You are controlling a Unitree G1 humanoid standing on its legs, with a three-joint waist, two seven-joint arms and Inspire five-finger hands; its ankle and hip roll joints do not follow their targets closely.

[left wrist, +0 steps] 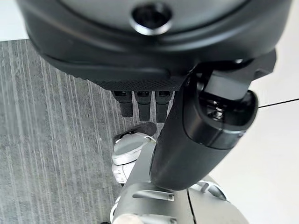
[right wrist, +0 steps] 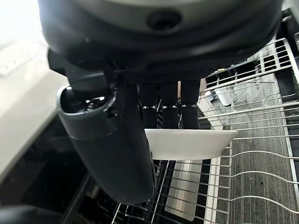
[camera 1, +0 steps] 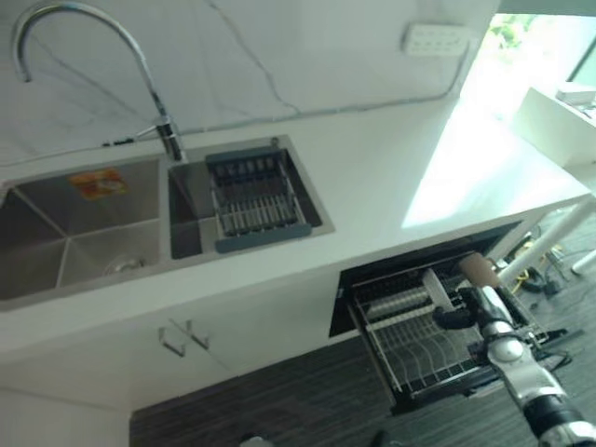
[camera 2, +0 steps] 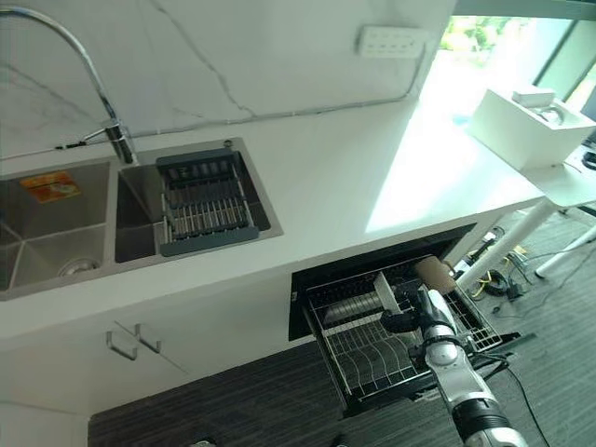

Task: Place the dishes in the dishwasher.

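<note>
The dishwasher's wire rack is pulled out below the counter, at the lower right. My right hand hangs over the rack and is shut on a white dish. The fingers lie on the dish's rim, with the thumb on its near side. In the eye views the white dish is held on edge above the rack's tines. My left hand hangs beside me over the floor, its fingers straight and holding nothing.
A double steel sink with a tall tap sits at the left, and a dark drying basket rests in its right basin. A tan round object is at the rack's far side. A white table stands at the right.
</note>
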